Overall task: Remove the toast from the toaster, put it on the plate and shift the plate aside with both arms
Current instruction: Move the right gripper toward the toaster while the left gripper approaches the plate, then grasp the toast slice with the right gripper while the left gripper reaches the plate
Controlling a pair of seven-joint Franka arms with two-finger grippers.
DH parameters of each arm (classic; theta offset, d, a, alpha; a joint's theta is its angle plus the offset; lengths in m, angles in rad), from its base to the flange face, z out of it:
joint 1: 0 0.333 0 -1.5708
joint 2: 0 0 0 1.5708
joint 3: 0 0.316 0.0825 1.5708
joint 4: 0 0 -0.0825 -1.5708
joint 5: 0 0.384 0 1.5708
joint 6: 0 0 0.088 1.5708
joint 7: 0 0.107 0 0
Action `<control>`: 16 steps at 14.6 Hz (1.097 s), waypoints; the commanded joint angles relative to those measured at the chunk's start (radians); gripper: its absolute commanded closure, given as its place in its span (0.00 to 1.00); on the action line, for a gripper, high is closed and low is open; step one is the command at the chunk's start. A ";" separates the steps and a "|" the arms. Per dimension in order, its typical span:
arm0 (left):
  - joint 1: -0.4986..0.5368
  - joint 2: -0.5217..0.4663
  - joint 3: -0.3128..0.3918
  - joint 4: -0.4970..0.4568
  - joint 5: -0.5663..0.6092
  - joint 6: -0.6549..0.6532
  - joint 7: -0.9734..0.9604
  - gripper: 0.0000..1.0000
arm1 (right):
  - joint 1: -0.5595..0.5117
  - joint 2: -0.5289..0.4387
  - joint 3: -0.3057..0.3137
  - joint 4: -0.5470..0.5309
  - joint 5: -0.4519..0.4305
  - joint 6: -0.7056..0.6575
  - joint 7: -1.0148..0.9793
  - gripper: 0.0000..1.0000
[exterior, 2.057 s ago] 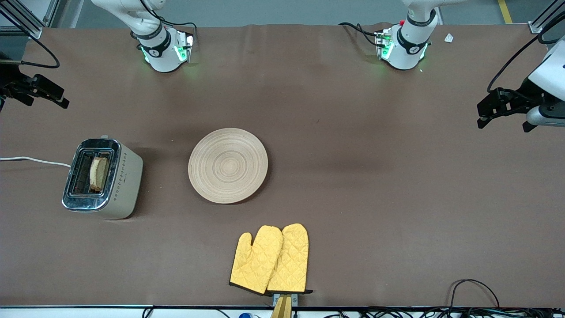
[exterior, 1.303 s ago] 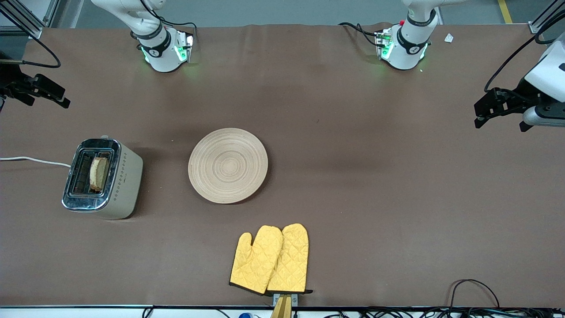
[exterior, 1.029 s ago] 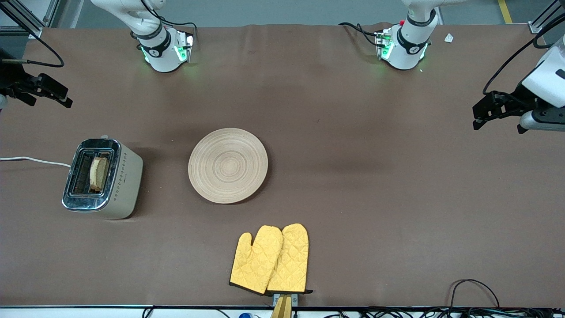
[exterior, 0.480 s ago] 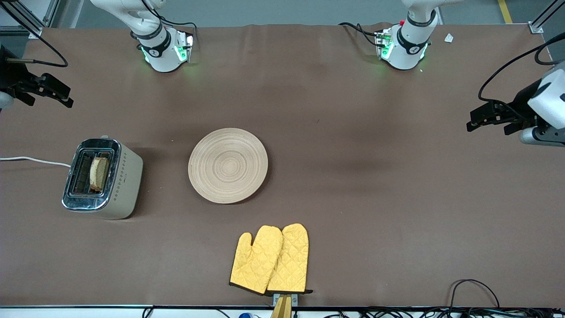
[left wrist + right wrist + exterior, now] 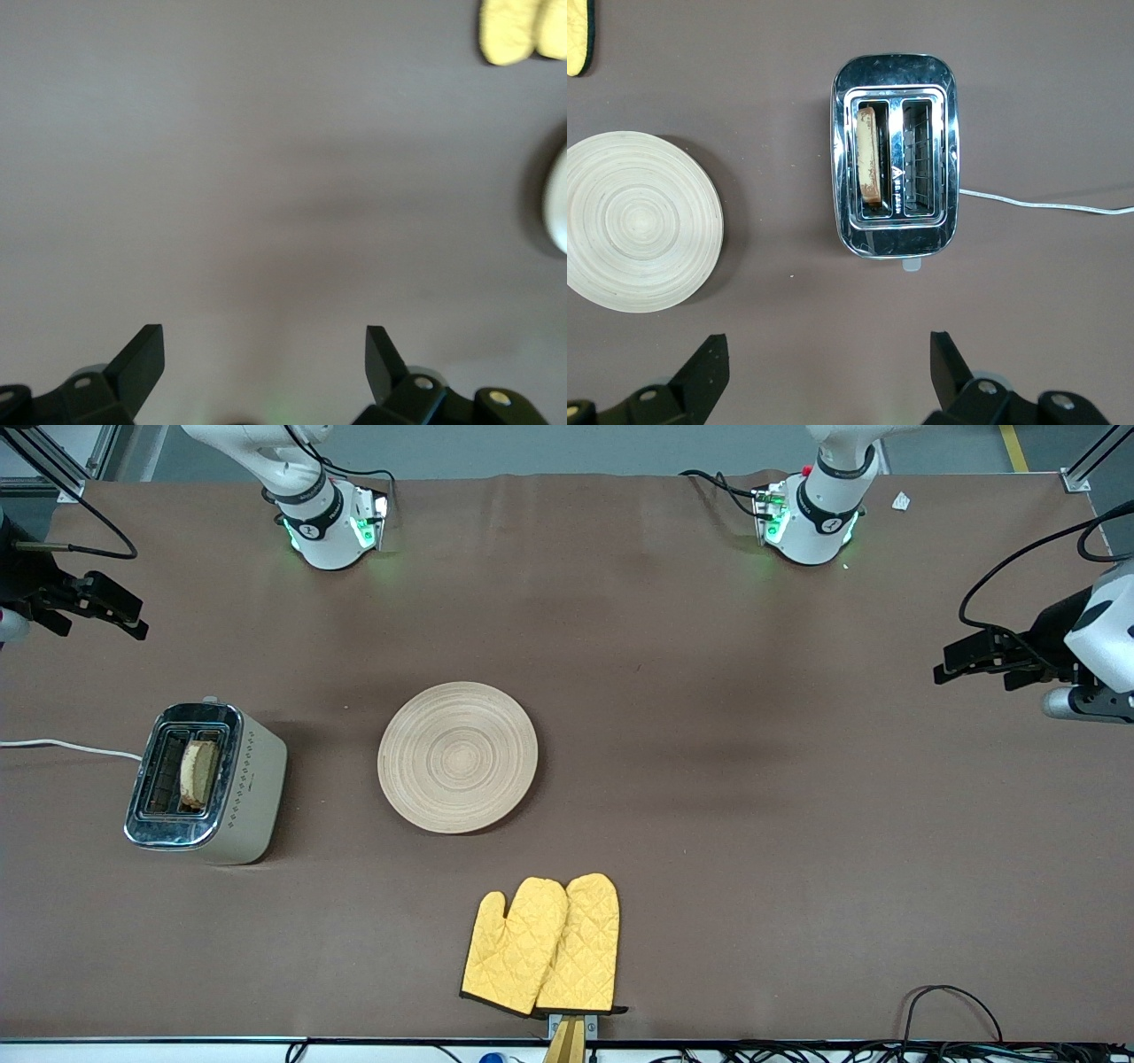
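The toast (image 5: 198, 772) stands upright in one slot of the silver toaster (image 5: 232, 797) toward the right arm's end of the table; it also shows in the right wrist view (image 5: 868, 164). The wooden plate (image 5: 457, 756) lies bare beside the toaster, and shows in the right wrist view (image 5: 638, 221). My right gripper (image 5: 137, 624) is open and empty, up in the air over the table's end near the toaster (image 5: 895, 226). My left gripper (image 5: 943, 666) is open and empty over bare table at the left arm's end. The plate's rim (image 5: 558, 208) shows in the left wrist view.
A pair of yellow oven mitts (image 5: 542, 946) lies near the table's front edge, nearer to the front camera than the plate. The toaster's white cord (image 5: 71, 747) runs off the table's end. Cables lie along the front edge.
My left gripper has lowered and shifted slightly toward the table's middle. My right gripper has shifted only a little. Toast, plate and mitts have not moved.
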 commanded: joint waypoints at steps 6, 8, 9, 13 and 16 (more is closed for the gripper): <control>-0.006 0.069 -0.014 0.008 -0.272 -0.154 0.018 0.00 | 0.005 -0.017 0.007 -0.004 -0.013 -0.010 -0.005 0.00; 0.004 0.130 -0.013 0.013 -0.373 -0.148 0.082 0.00 | 0.010 -0.017 0.007 -0.004 -0.013 -0.008 -0.005 0.00; 0.004 0.178 -0.013 0.013 -0.433 -0.140 0.104 0.00 | 0.010 -0.017 0.007 -0.004 -0.014 -0.005 -0.005 0.00; -0.016 0.299 -0.013 0.011 -0.522 -0.012 0.106 0.00 | -0.033 -0.005 0.000 -0.094 -0.027 0.106 -0.004 0.00; -0.056 0.397 -0.014 0.010 -0.559 0.089 0.104 0.00 | -0.067 0.006 0.000 -0.228 -0.028 0.271 -0.008 0.00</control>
